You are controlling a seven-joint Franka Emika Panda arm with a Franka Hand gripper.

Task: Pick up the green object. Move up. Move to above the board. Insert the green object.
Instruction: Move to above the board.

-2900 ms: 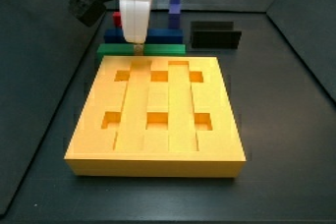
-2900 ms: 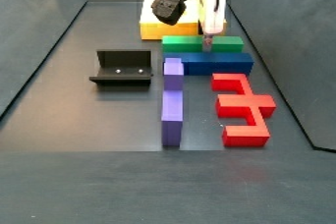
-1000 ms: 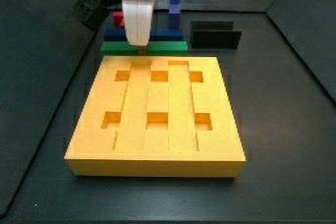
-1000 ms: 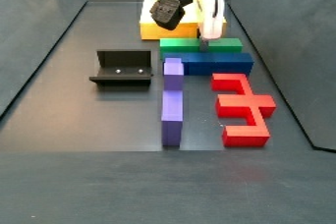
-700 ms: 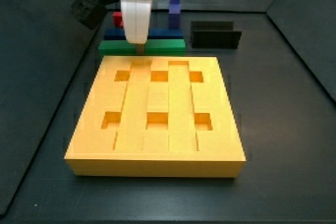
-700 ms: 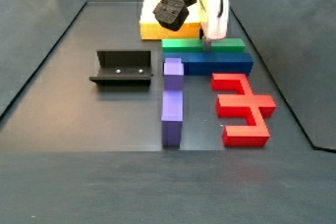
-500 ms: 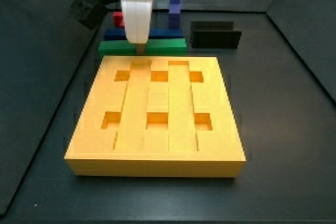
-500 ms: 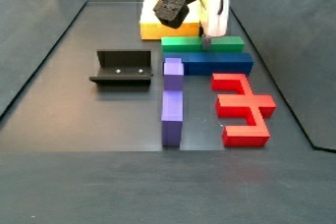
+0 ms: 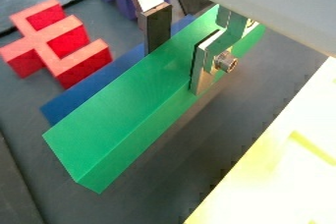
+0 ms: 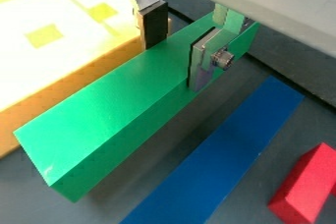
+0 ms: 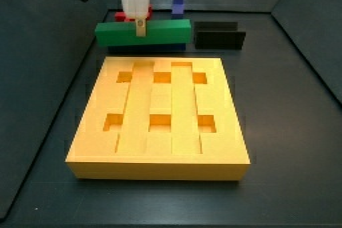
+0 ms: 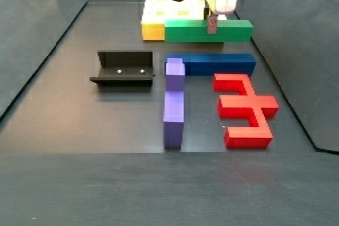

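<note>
My gripper point(image 11: 138, 24) is shut on the green object point(image 11: 144, 33), a long flat bar, and holds it level in the air behind the board's far end. It also shows in a side view point(image 12: 208, 31) with the gripper point(image 12: 213, 20) at its middle. In both wrist views the silver fingers point(image 9: 209, 59) point(image 10: 202, 59) clamp the bar point(image 9: 138, 115) point(image 10: 125, 125) across its width. The yellow-orange board point(image 11: 134, 122) lies flat with its square holes empty; it sits behind the bar in a side view point(image 12: 153, 17) and beside it in both wrist views point(image 10: 53, 46) point(image 9: 296, 169).
The blue bar point(image 12: 212, 65) lies on the floor beside the raised green bar, also seen in a wrist view point(image 10: 237, 159). The red E-shaped piece point(image 12: 243, 106), a purple bar point(image 12: 173, 101) and the black fixture point(image 12: 122, 68) point(image 11: 218, 35) stand nearby.
The gripper has risen with the green bar, lifting it off its place beside the blue bar. Nothing else has moved.
</note>
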